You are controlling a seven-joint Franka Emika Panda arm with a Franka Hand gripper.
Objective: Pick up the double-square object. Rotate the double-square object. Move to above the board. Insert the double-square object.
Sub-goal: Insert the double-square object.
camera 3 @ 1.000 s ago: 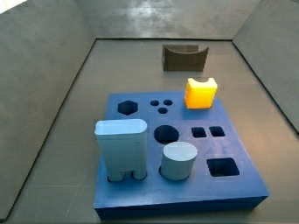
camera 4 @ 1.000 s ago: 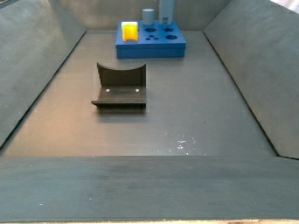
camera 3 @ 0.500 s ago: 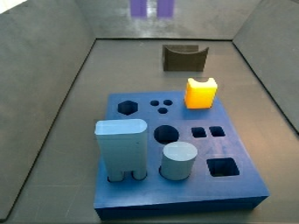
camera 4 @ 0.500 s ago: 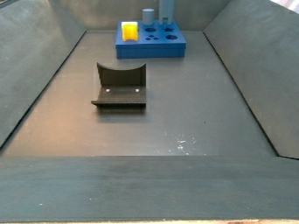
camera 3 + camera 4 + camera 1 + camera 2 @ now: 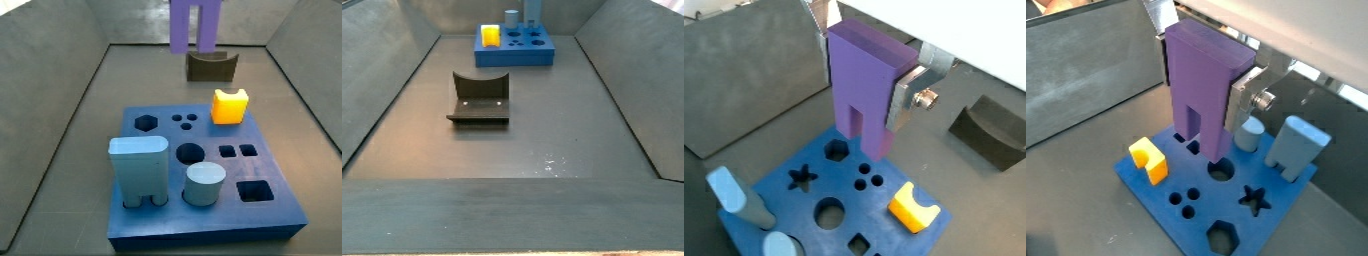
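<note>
Gripper [image 5: 865, 75] fingers [image 5: 909, 92] clamped on the double-square object [image 5: 865, 88], held upright, two legs down, high above the board [image 5: 811, 205]. In a side view the object [image 5: 195, 25] hangs at the far end, beyond the board [image 5: 201, 190]. Looks like the move-above-board step. Next: line both legs over the twin square holes [image 5: 237, 152], near the yellow block [image 5: 230, 106], then lower.

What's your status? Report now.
Gripper shut on double-square object, high over the board. Two prongs point down, not inserted. Yellow block and pale-blue pieces occupy other slots; path clear.
</note>
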